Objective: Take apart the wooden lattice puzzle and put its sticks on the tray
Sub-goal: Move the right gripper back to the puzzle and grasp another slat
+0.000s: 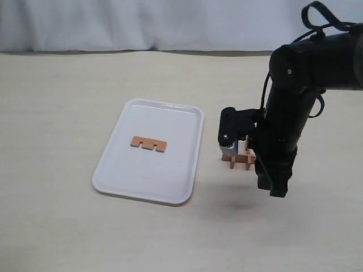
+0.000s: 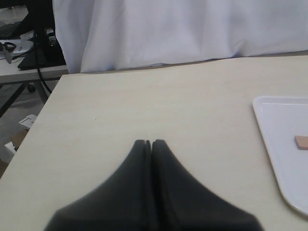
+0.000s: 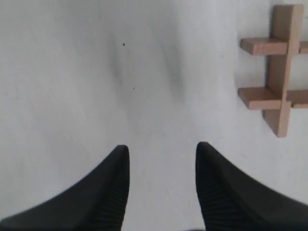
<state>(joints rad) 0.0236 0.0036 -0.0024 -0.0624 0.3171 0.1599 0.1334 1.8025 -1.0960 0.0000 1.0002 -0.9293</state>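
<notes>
The white tray (image 1: 170, 184) lies left of centre with one notched stick (image 1: 148, 144) flat on it. The wooden lattice puzzle (image 1: 241, 158) rests on the table just right of the tray, partly hidden by the right arm. In the right wrist view the puzzle (image 3: 279, 67) shows one stick crossing two others. My right gripper (image 1: 271, 188) (image 3: 162, 149) hangs open over bare table beside the puzzle, nothing between its fingers. My left gripper (image 2: 148, 142) is shut and empty, off to the tray's side; the tray rim (image 2: 269, 154) and the stick's end (image 2: 301, 142) show at that view's edge.
The beige table (image 1: 68, 113) runs back to a white curtain (image 1: 142, 22). In the left wrist view the table's edge (image 2: 36, 120) shows, with cables and clutter (image 2: 19, 48) beyond it.
</notes>
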